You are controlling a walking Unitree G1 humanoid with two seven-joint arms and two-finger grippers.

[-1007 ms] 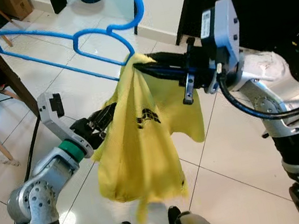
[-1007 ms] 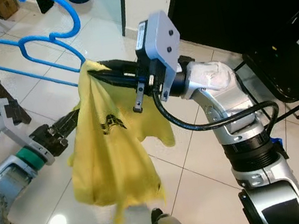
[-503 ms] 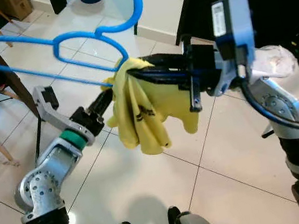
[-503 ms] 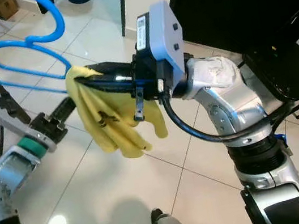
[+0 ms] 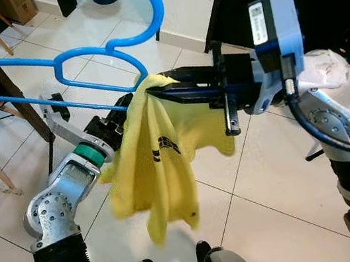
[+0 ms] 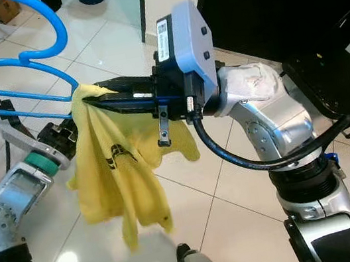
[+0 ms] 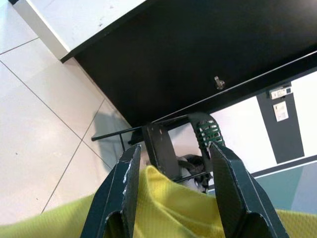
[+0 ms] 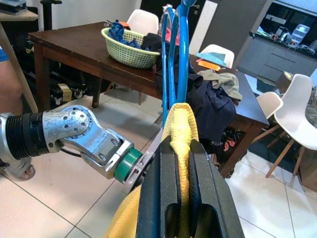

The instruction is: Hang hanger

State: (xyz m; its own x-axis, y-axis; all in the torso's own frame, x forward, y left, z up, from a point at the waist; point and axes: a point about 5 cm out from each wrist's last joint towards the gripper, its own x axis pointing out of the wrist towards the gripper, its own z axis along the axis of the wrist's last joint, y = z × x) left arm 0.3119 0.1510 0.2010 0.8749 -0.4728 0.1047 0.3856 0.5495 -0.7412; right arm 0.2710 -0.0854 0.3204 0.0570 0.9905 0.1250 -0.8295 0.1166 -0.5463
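Behind the hanger (image 8: 174, 54), a laundry basket (image 8: 130, 50).

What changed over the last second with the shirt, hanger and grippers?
The left gripper rose toward the blue hanger, bunching the yellow shirt up half a second ago; the shirt has since dropped long again. The hanger swung further to the robot's left. The right gripper stayed clamped on the shirt at the hanger's end, and the shirt is still only partly on.

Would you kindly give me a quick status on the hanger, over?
Right pincer shut on blue hanger and yellow shirt. Left pincer open around shirt. Hanger not hung, nothing blocking.
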